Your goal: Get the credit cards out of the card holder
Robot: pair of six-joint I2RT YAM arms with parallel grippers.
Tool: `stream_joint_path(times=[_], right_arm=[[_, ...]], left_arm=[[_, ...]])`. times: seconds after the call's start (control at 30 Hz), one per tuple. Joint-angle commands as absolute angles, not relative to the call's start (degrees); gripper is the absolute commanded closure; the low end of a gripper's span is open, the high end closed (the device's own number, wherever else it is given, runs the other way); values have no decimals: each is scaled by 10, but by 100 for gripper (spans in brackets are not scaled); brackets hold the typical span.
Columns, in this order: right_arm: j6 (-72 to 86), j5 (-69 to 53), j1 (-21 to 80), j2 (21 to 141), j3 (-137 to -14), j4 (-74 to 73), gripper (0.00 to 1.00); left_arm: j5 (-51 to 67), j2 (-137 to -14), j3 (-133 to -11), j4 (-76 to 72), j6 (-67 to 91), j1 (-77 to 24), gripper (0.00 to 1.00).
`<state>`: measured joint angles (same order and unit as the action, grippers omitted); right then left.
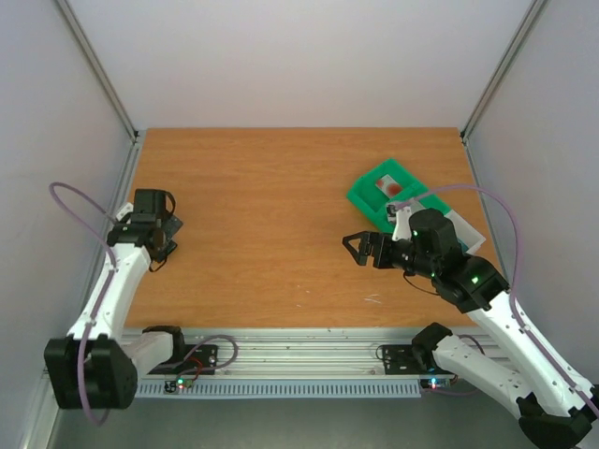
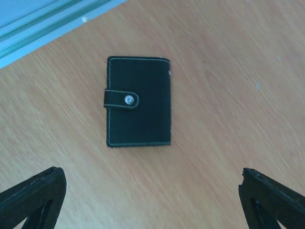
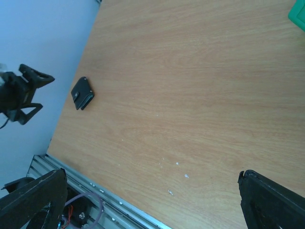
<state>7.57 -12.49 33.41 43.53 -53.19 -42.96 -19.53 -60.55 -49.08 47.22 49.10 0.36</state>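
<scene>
The card holder (image 2: 138, 102) is a black wallet with pale stitching. It lies flat and closed on the wooden table, its strap snapped shut. My left gripper (image 2: 152, 205) hovers over it, open and empty, with its fingers (image 2: 33, 198) wide apart. In the top view the left gripper (image 1: 157, 224) covers most of the holder (image 1: 175, 225). My right gripper (image 1: 356, 249) is open and empty above the table right of centre, far from the holder (image 3: 82, 93). A pale card with a red mark (image 1: 393, 187) lies in the green tray. No teal-green card shows.
The green compartmented tray (image 1: 370, 196) stands at the back right, with a white sheet (image 1: 465, 227) beside it; its corner shows in the right wrist view (image 3: 298, 12). Grey walls close in the left, right and back. An aluminium rail (image 1: 299, 337) runs along the near edge.
</scene>
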Motion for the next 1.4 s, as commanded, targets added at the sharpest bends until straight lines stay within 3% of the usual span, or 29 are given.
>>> stream_joint_path(times=[0.0, 0.4, 0.97, 1.37], right_arm=[[65, -129, 331, 418, -553, -441, 2], [62, -114, 331, 401, -566, -480, 1], [81, -98, 331, 407, -566, -486, 1], [93, -91, 331, 430, -565, -486, 2]], left_arm=[[-227, -677, -497, 397, 544, 42, 1], [-167, -880, -531, 311, 545, 96, 1], [-14, -949, -498, 257, 512, 87, 1], [37, -952, -477, 225, 541, 14, 1]])
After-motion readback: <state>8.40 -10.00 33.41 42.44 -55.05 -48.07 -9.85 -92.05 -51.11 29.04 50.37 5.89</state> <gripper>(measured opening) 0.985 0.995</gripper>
